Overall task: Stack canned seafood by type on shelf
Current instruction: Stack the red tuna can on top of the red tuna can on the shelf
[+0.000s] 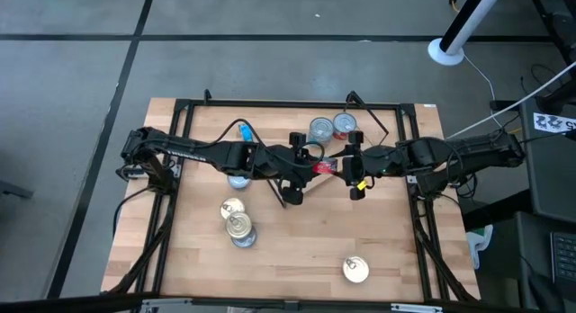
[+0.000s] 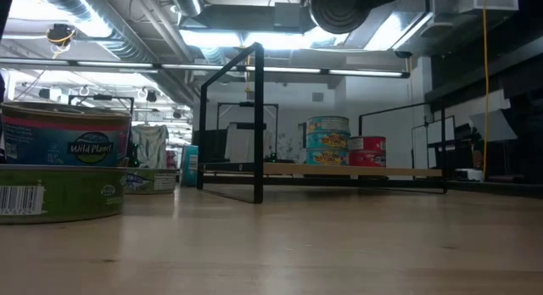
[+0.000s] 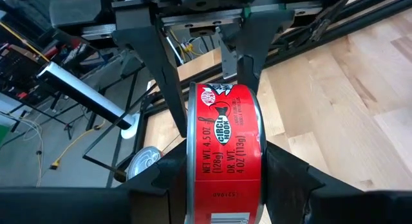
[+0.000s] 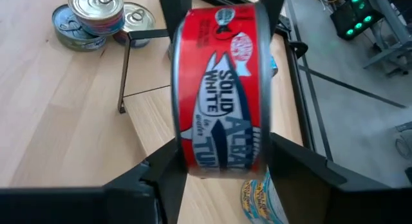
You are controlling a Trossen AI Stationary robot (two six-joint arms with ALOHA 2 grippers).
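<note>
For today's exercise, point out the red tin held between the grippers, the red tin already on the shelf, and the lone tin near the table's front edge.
held red tin (image 3: 224, 153), left wrist view, label side.
shelved red tin (image 2: 367, 151), low view, side wall.
lone tin (image 1: 355, 270), high view, lid.

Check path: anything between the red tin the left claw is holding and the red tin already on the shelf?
Nothing visible blocks it. The red tin hangs between left claw and right claw, above the shelf. The shelved red tin lies just beyond, beside a blue stack.

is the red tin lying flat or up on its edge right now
On its edge. The red tin hangs above the table between the left pincer and right pincer, the left one clamping its flat faces, label outward.
</note>
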